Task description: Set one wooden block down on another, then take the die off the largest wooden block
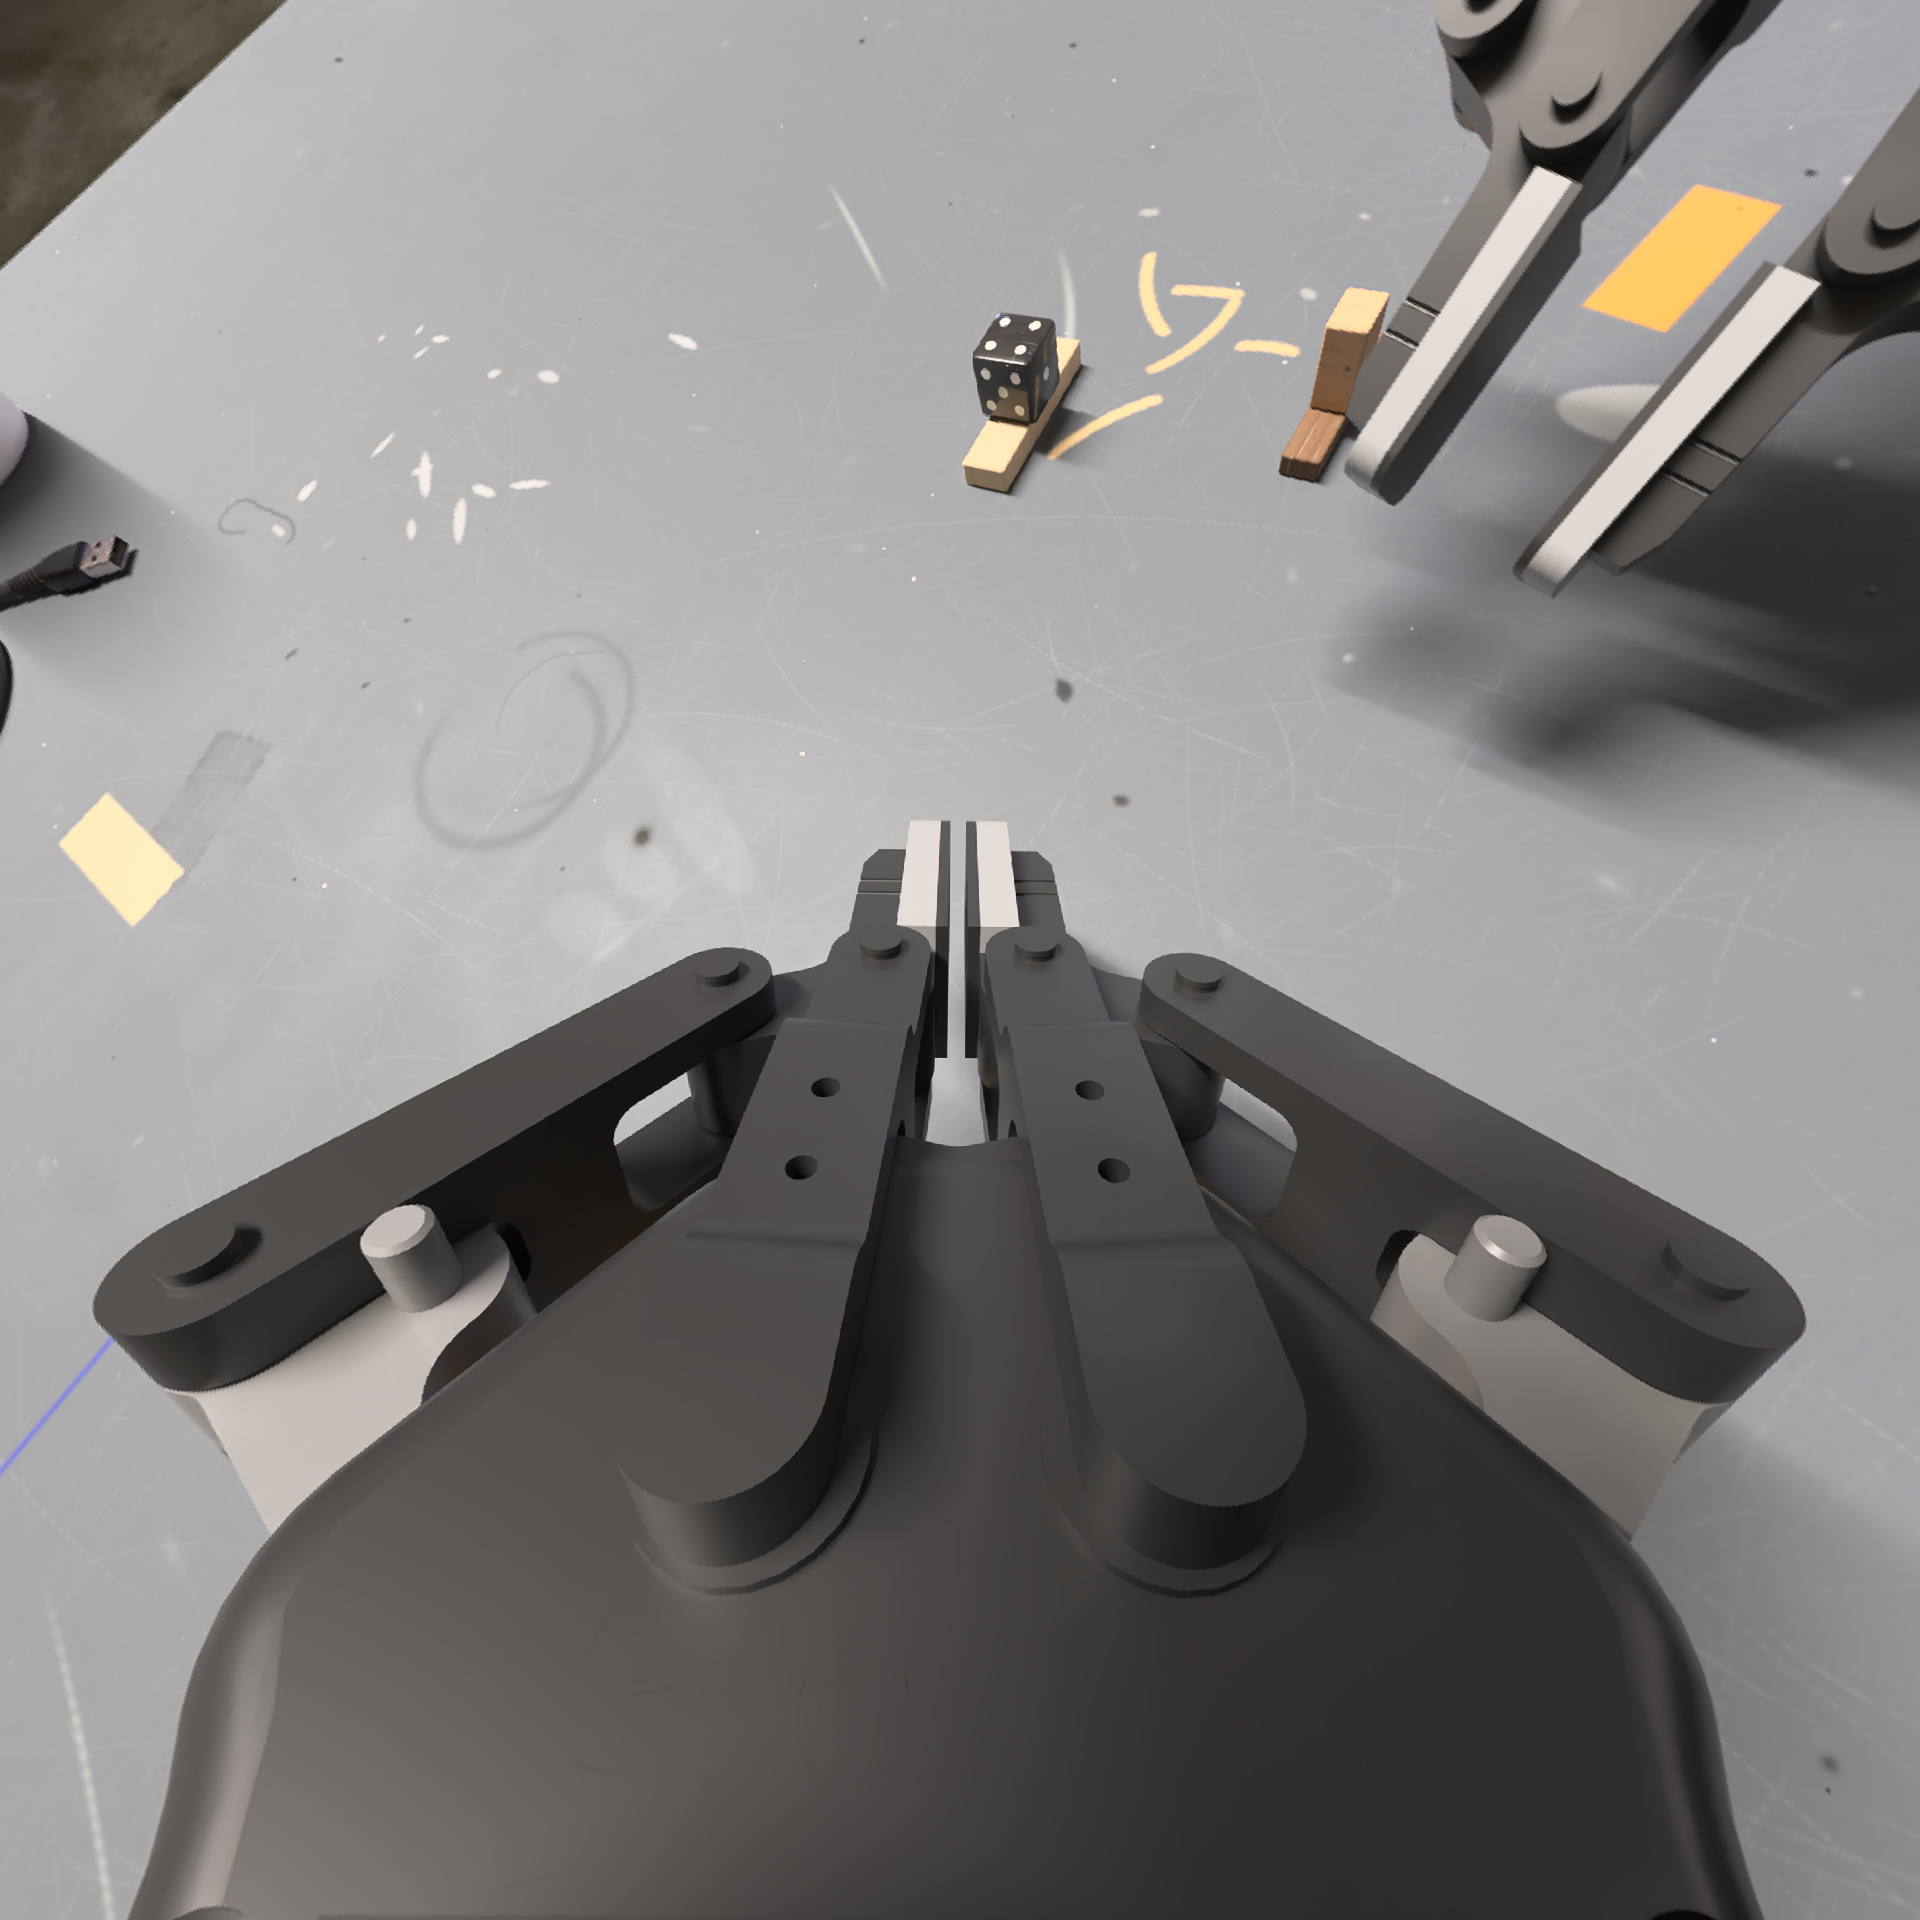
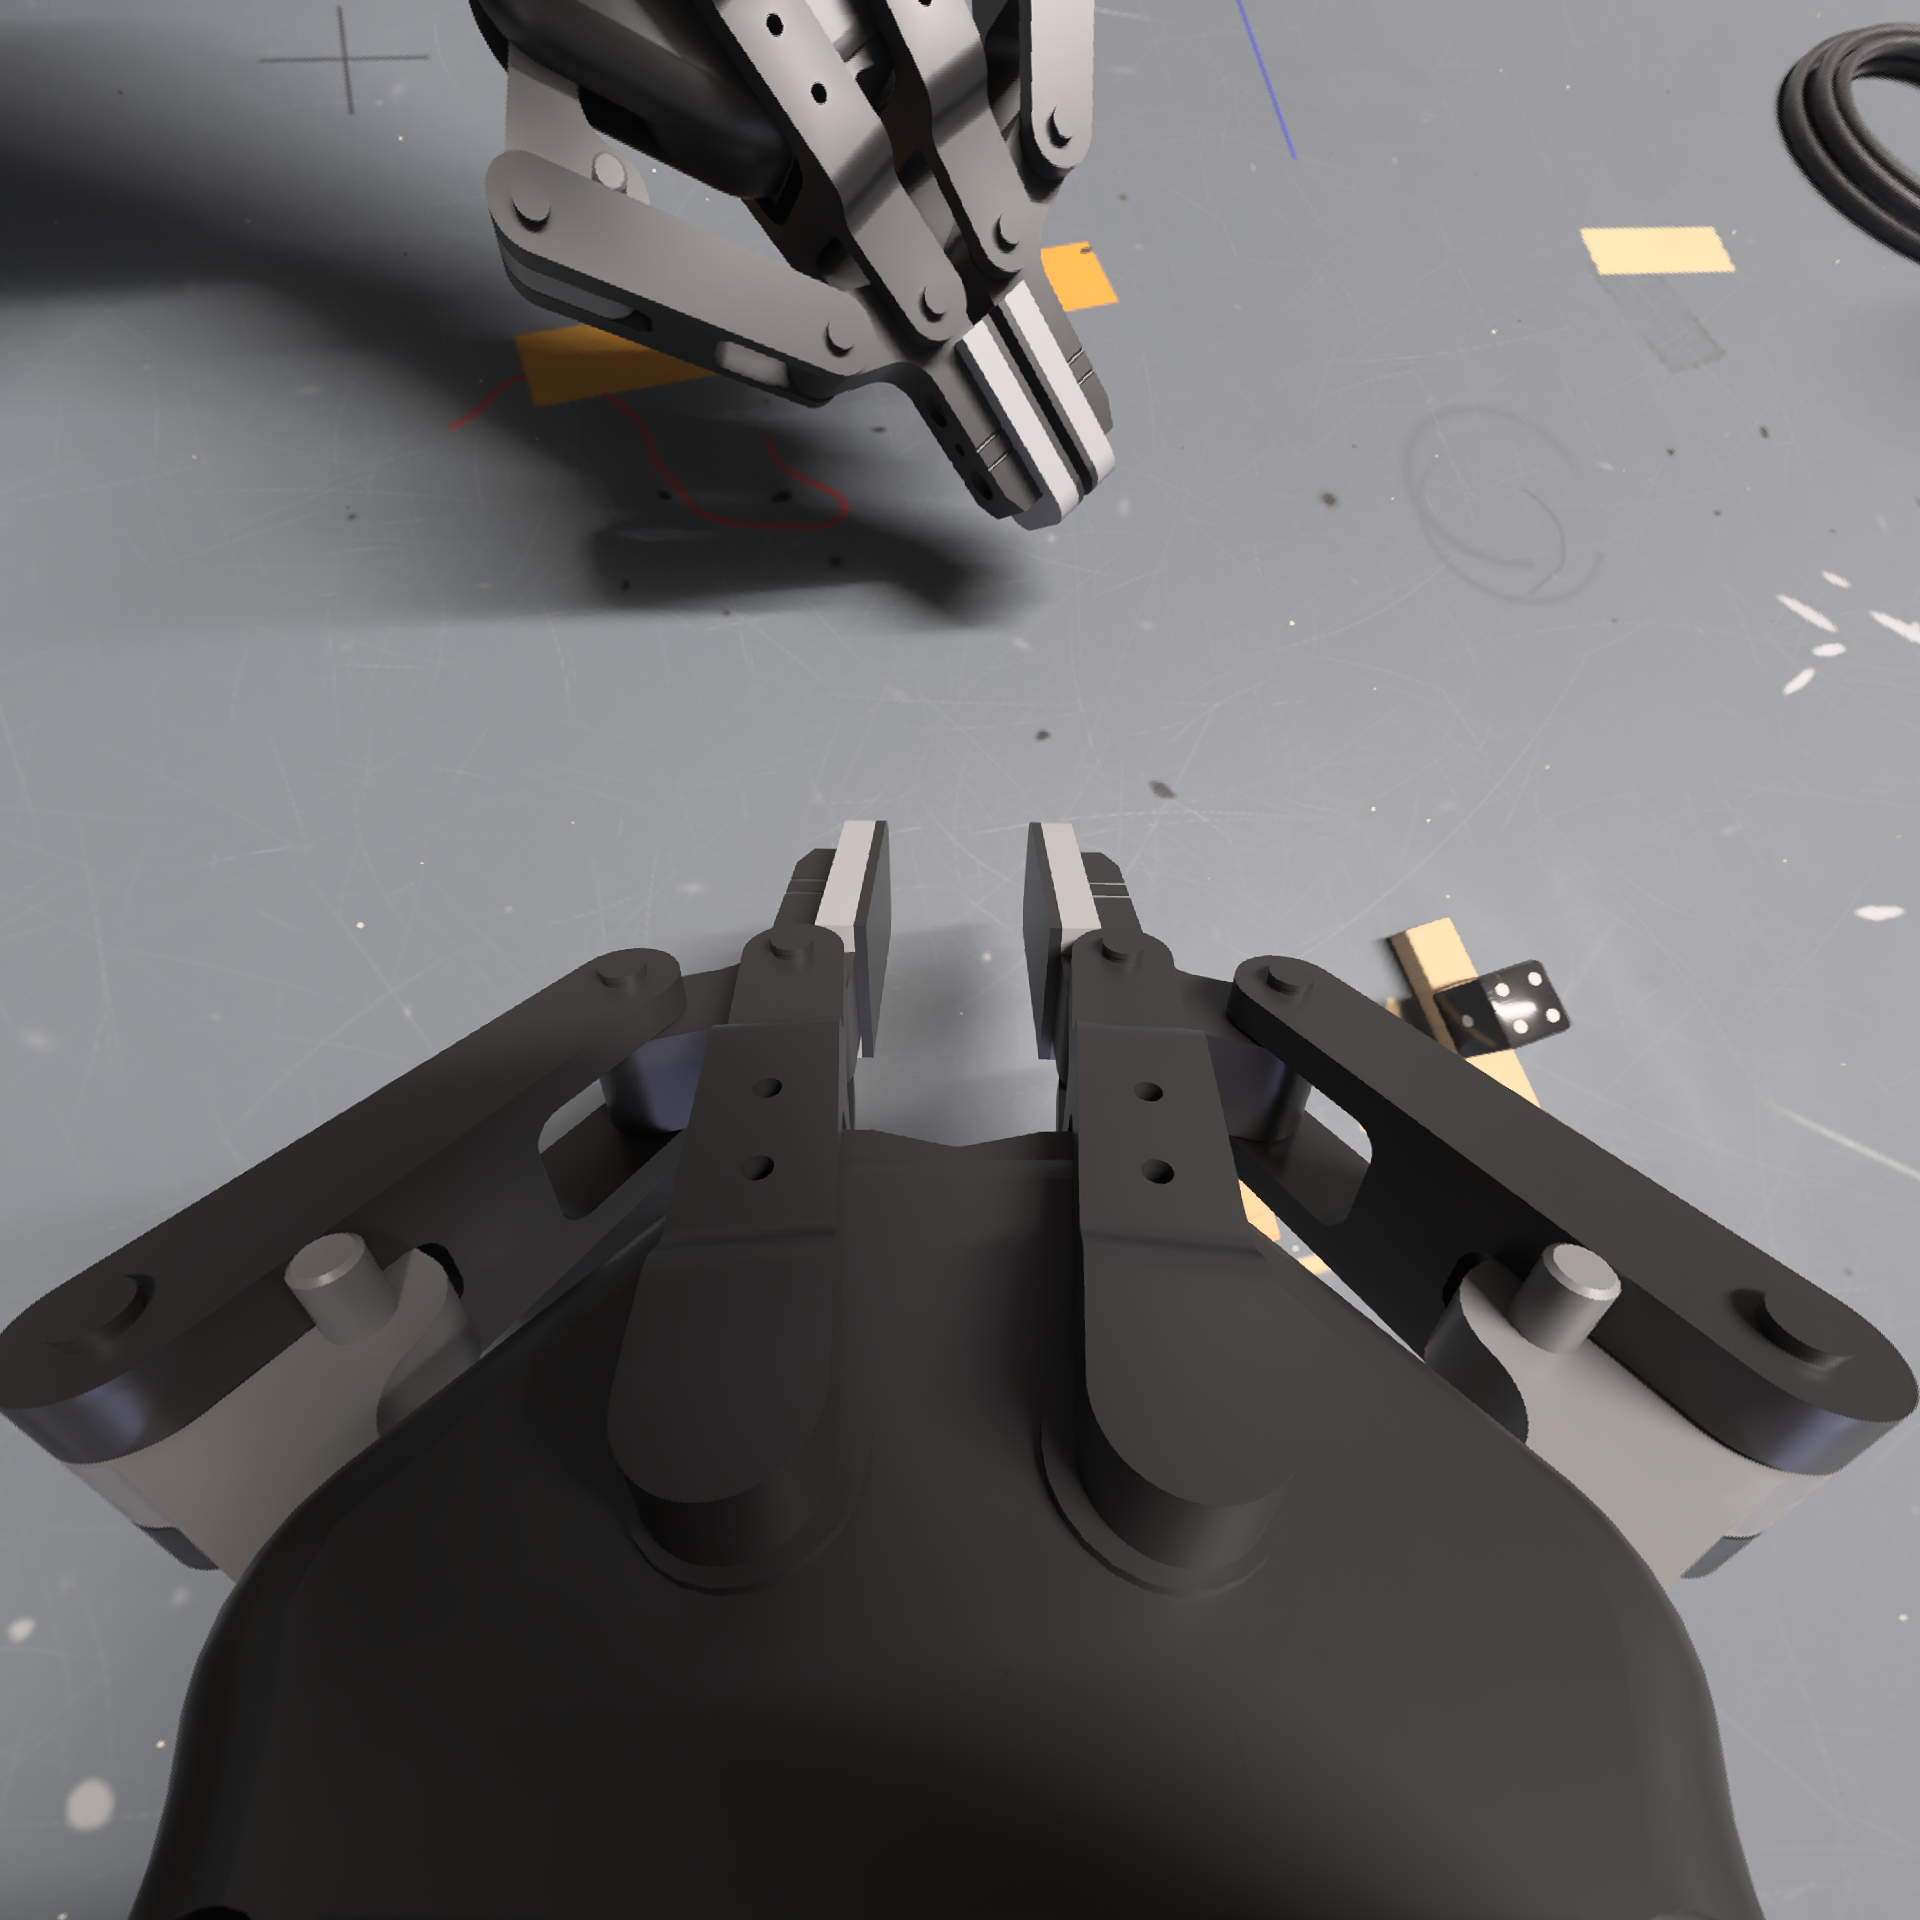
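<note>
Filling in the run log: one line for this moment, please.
left end effector shut, empty | right end effector open, empty | die on pale block | tan block upright on brown block

Both grippers, left gripper (image 1: 959,873) and right gripper (image 2: 956,878), were dark grey, with rounded bodies, flat pinned links, pale grey side blocks, stub pegs, twin screw holes and white-padded jaws.
</note>
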